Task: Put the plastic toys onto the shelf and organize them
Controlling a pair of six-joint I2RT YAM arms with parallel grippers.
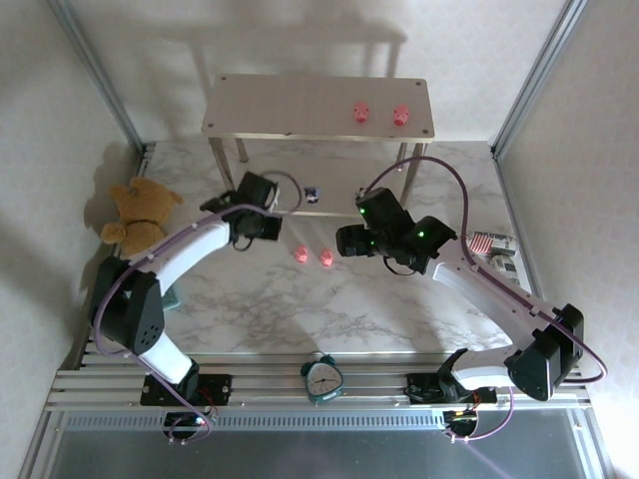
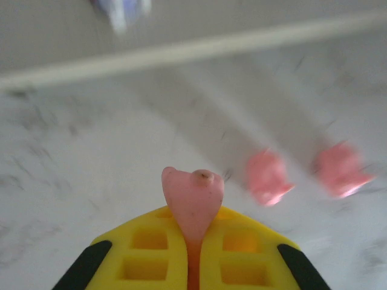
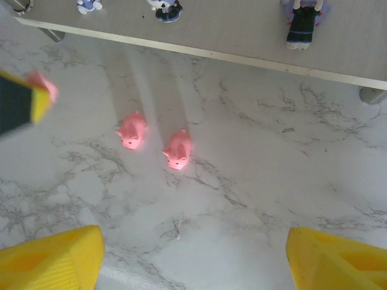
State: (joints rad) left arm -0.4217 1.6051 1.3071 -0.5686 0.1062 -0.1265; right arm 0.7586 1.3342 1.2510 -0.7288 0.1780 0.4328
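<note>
Smeared, cropped and tucked away

Left wrist view: lower body of the small pink plastic pig [image 2: 192, 193] buried between the yellow pads of the left claw [image 2: 193, 248]; second pink pig [image 2: 266, 178] and third pink pig [image 2: 341, 170] blurred to blobs; purple-and-white figurine [image 2: 118, 9] smeared, cut by the top edge. Right wrist view: right claw [image 3: 193, 241] fingers cropped at the bottom; pale figurine [image 3: 89, 5], dark figurine [image 3: 166, 9] and tall purple-black figurine [image 3: 302, 27] clipped at the top. Top view: tiny dark toy [image 1: 312, 195], too small to make out.

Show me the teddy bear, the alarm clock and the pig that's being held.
teddy bear [image 1: 142, 212], top external view, its brown body.
alarm clock [image 1: 322, 379], top external view, its dial.
held pig [image 2: 193, 196], left wrist view, its pink body.
</note>
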